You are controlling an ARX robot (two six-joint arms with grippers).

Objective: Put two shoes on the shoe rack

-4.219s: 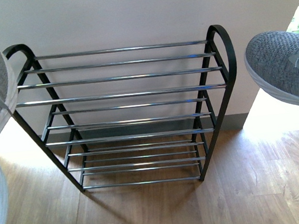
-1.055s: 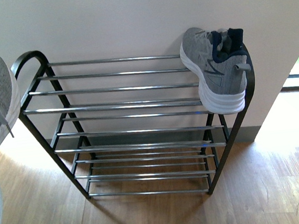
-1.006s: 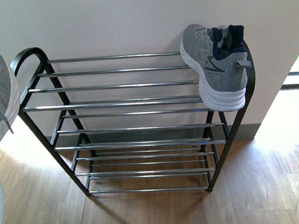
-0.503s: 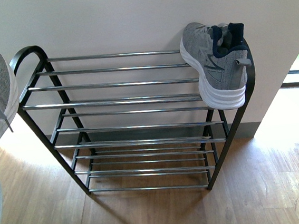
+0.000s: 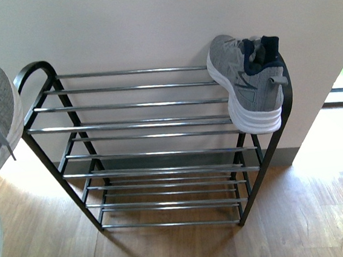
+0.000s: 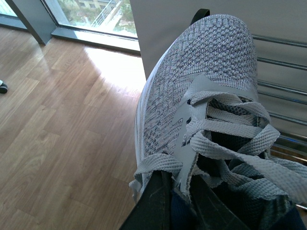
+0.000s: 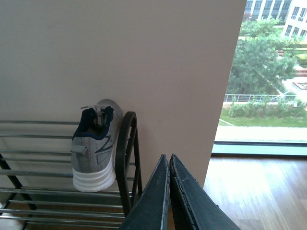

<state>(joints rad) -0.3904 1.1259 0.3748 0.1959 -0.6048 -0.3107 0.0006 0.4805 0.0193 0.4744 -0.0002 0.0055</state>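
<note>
Plain off-white wall with a grey baseboard along its foot, and wood plank floor right in front of it. Just past the wall's edge there's a big window showing trees outside.

Item, my left gripper: two flat black fingers, wedge-shaped, matt, faintly scuffed with pale scratches.
Item, my right gripper: two long black fingers tapering to narrow tips, with a dull finish and fine grey scratches along the edges.
</note>
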